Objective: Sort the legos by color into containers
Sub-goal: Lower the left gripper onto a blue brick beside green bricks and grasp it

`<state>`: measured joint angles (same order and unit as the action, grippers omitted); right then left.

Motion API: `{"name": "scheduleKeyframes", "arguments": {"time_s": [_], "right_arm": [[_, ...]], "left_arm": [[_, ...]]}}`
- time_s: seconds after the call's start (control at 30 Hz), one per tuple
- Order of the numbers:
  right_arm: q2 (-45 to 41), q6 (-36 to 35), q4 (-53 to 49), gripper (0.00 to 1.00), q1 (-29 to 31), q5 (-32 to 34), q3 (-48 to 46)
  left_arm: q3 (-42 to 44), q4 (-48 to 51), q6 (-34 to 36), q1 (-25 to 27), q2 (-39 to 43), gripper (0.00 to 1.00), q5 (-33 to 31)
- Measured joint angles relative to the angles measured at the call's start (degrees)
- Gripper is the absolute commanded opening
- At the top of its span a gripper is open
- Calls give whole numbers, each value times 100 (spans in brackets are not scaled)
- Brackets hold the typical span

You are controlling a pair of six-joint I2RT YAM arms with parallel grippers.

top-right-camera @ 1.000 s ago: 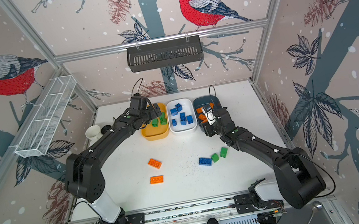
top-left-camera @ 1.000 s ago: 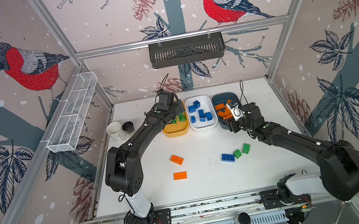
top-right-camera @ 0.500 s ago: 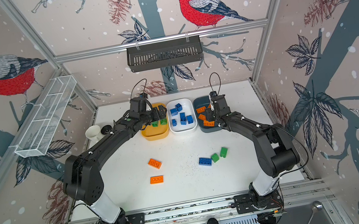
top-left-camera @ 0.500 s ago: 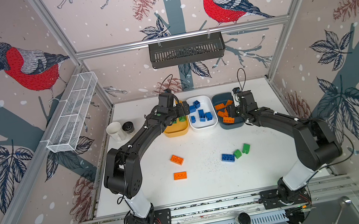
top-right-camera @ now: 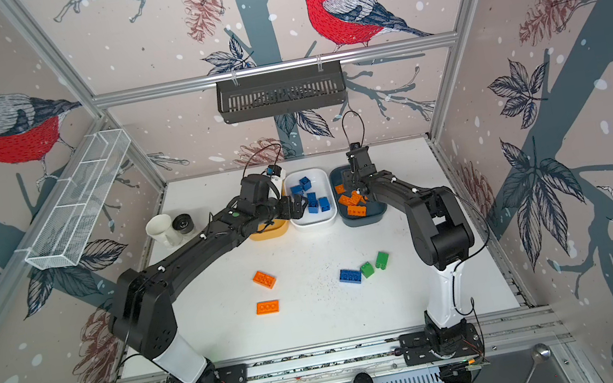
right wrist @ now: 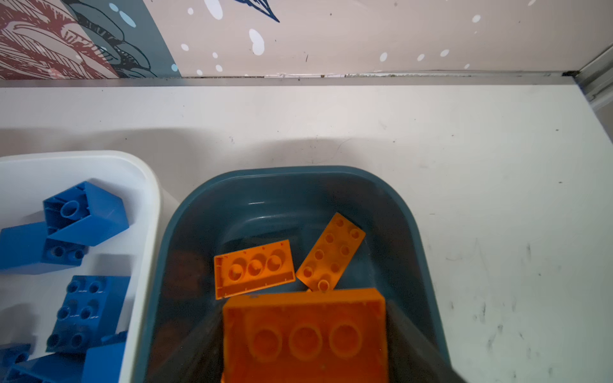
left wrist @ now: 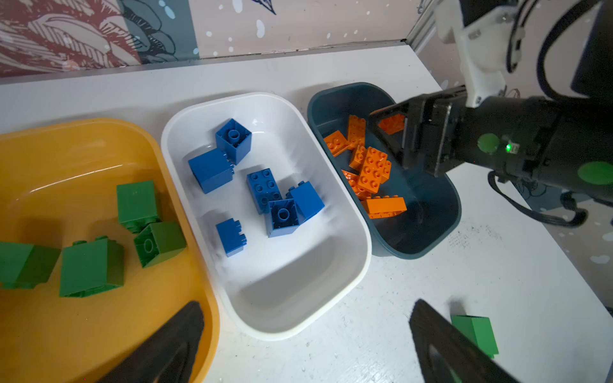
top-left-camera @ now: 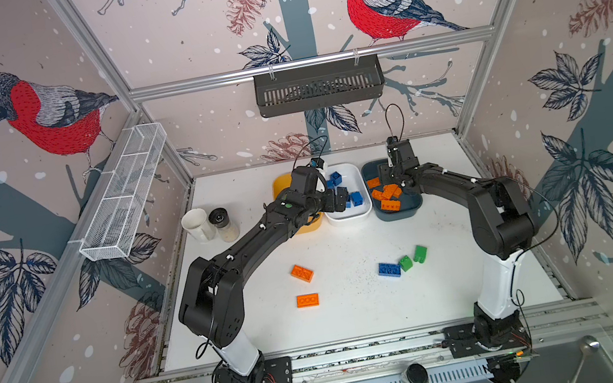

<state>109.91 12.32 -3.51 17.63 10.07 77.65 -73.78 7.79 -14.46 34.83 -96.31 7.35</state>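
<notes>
The white table carries three tubs in a row near the back wall: yellow tub, white tub and teal tub, with the white one in the middle. The left arm reaches over the yellow tub, and the right arm bends in to the teal tub. The left gripper hovers over the near ends of the yellow and white tubs, jaws spread wide and empty. The right gripper hangs over the teal tub with an orange brick between its fingers, hollow side up; whether they pinch it cannot be told. Green bricks lie in the yellow tub, blue bricks in the white and orange bricks in the teal. On the open table lie a loose orange pair nearer the left arm, and a loose blue brick just beside a loose green pair nearer the right arm.
</notes>
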Motion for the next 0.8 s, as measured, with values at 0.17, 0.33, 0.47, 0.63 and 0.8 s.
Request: {"name": "scheduleKeyframes", "arguments": {"time_s": [0.17,0.33,0.47,0.63,0.8], "right_arm": [[-538,118,-70,90,144,144,-339],[-1213,291,-63,96,140,142,-914],[-1952,476,83,99,144,46,-1580],[-2924,855,348,100,140,109,-2518],[-3635,1298,540,100,55,411,-3274]], "left_arm": [[258,-111,612,269,223,96,7],[457,-219,1150,437,413,96,306],[551,-245,1808,844,378,96,446],[382,-11,2559,1294,37,96,492],[678,92,3606,1657,-101,95,955]]}}
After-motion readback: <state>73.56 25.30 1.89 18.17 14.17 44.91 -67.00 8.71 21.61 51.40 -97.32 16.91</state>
